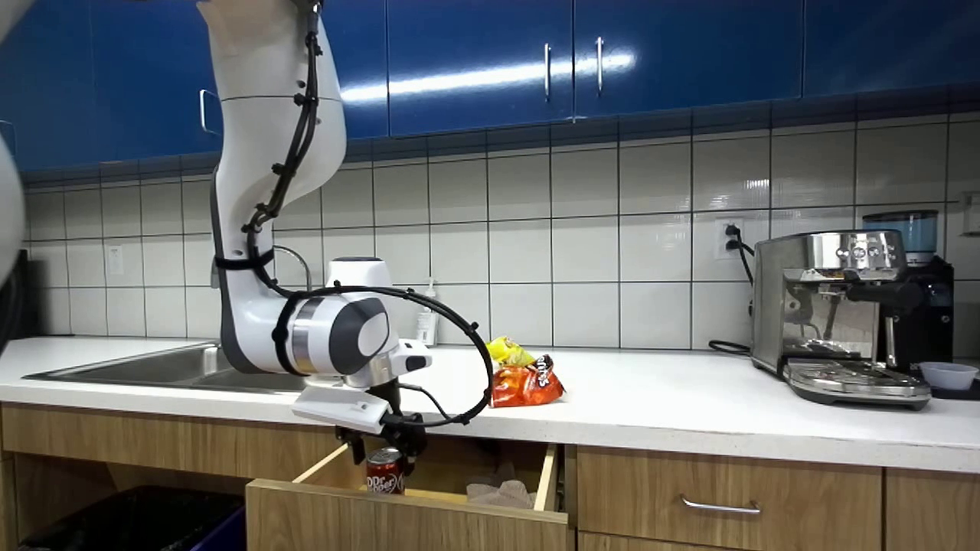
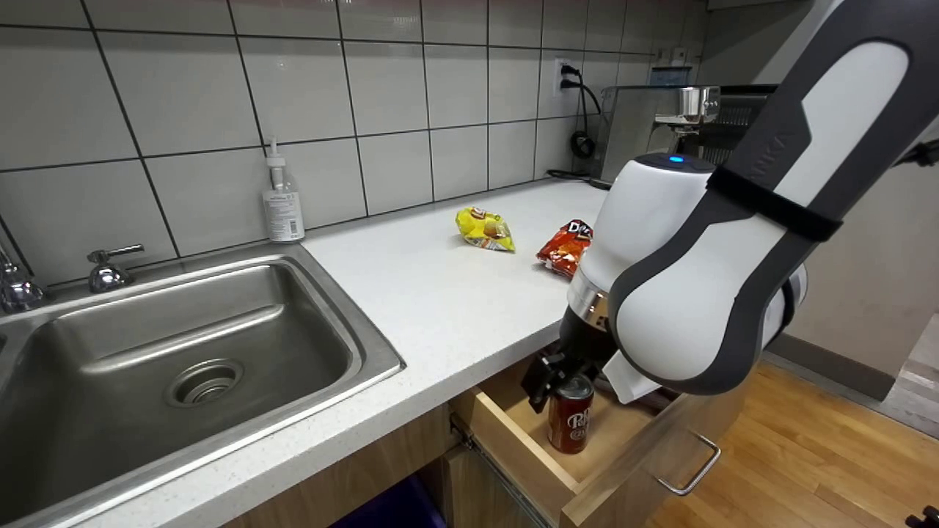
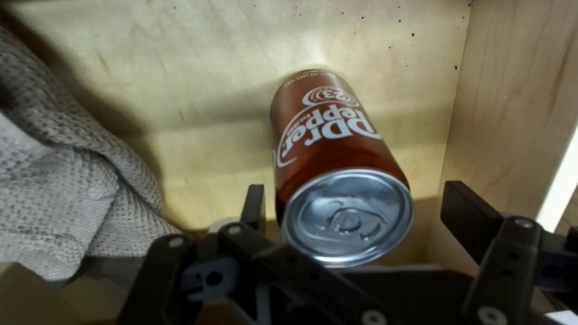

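Note:
A dark red Dr Pepper can (image 3: 323,131) with a silver lid stands upright in an open wooden drawer (image 3: 203,54). The can shows in both exterior views (image 1: 384,476) (image 2: 571,422). My gripper (image 3: 354,205) is open, pointing down into the drawer, with one finger on each side of the can's top. Gaps show between both fingers and the can in the wrist view, the wider one on the right. The gripper also shows in both exterior views (image 1: 384,457) (image 2: 561,389). A grey-beige textured cloth (image 3: 58,189) lies in the drawer left of the can in the wrist view.
The white counter edge (image 1: 658,436) overhangs the drawer's back. Red (image 1: 528,383) and yellow (image 2: 486,229) chip bags lie on the counter. A steel sink (image 2: 315,330), soap bottle (image 2: 283,205) and espresso machine (image 1: 834,314) stand along it. A lined bin (image 1: 138,520) is under the counter.

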You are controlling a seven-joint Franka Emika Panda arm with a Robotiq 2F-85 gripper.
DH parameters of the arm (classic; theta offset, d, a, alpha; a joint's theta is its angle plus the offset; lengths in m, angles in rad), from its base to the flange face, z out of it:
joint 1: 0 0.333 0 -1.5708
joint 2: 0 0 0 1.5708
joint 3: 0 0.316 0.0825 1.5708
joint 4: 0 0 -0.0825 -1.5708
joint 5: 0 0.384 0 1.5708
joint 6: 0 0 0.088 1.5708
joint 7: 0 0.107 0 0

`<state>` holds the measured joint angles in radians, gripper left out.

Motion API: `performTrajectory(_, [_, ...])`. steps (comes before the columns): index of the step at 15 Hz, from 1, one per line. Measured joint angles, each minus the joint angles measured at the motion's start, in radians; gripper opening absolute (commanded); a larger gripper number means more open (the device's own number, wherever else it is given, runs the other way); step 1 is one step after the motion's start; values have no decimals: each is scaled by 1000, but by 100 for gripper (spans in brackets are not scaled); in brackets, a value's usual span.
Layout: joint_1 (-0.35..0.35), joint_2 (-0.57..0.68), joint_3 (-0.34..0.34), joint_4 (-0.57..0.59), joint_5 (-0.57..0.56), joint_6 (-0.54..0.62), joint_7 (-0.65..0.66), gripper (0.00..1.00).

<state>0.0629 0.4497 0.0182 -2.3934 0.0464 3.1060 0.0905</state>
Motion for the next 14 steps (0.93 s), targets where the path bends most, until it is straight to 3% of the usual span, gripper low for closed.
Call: performTrajectory(14, [0,-149,5,-113,13,0,0,100])
